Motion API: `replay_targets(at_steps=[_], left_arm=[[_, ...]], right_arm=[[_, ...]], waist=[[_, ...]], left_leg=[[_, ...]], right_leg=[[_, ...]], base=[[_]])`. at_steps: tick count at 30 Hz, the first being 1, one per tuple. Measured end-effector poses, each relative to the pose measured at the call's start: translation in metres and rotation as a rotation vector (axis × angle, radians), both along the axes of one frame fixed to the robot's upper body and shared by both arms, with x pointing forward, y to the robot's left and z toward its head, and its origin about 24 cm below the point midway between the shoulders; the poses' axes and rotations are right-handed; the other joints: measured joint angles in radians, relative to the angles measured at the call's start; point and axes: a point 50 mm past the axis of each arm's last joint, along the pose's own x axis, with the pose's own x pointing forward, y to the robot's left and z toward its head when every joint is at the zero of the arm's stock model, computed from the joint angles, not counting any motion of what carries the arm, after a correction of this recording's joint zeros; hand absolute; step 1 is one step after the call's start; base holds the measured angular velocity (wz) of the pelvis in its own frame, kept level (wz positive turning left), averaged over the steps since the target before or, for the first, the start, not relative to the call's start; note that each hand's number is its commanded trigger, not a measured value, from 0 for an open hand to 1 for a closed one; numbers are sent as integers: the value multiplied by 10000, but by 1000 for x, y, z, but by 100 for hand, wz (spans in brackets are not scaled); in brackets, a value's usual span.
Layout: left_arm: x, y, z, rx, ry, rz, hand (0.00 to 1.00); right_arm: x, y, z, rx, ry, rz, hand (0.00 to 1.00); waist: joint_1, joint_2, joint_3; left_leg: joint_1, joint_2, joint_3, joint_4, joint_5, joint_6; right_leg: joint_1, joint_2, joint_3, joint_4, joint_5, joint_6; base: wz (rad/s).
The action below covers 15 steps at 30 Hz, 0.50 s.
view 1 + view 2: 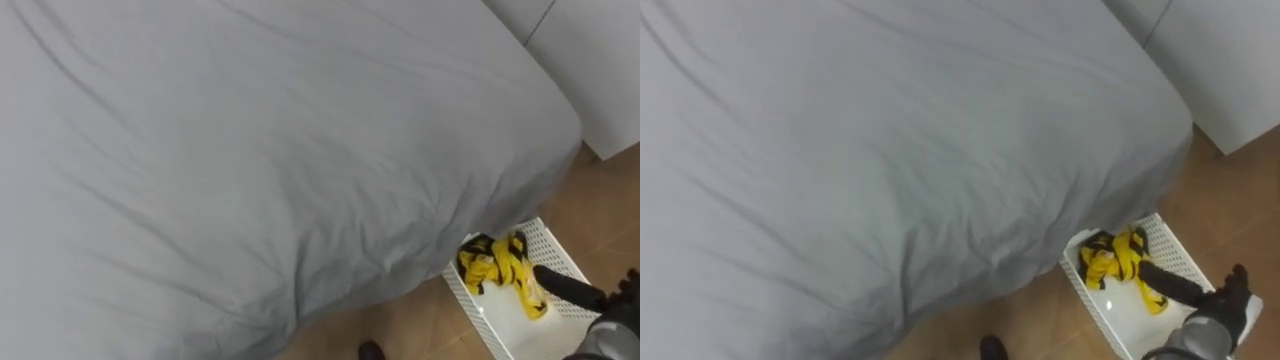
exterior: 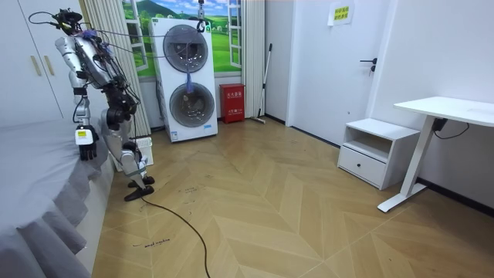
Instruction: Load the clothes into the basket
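Grey bed (image 1: 250,150), its corner overhanging white basket (image 1: 553,243), yellow clothes (image 1: 495,263) inside

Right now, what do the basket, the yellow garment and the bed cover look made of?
Basket: white, looks like rigid plastic, smooth inside, walls perforated with rows of small holes. Yellow garment: soft fabric, crumpled in folds with dark markings; fibre unclear. Bed cover: grey matt woven cloth, probably cotton-like, with soft creases and no sheen.
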Motion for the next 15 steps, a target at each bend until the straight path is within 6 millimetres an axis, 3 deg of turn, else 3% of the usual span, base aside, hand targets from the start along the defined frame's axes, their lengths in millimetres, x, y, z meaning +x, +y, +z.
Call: replay_targets(at_steps=[5, 7, 10, 15], left_arm=[[-13, -2, -1, 436, 141, -1107, 0], [-19, 0, -1, 612, 180, -1280, 0], [-24, -1, -2, 708, 255, -1070, 0], [-27, -7, -5, 615, 447, -784, 0]], right_arm=[[-41, 30, -36, 1418, 1227, 593, 0], [-63, 47, -53, 2227, 2013, 1059, 0], [-81, 61, -65, 3049, 2719, 1204, 0], [-93, 73, -74, 3552, 3515, 2084, 0]], waist=[[21, -385, 20], [53, -676, -6], [60, -997, -97], [382, -1260, -116]], left_leg=[[1128, -78, -577, -248, 30, -51], [1712, -126, -856, -379, 33, -57], [2292, -221, -1158, -467, 32, -64], [2929, -341, -1589, -551, 15, -87]], right_leg=[[1546, -106, -667, -681, -183, -64], [2396, -127, -969, -1096, -181, -69], [3248, -210, -1442, -1498, -183, -67], [4097, -288, -1757, -1758, -222, 1]], base=[[43], [48], [50], [22]])
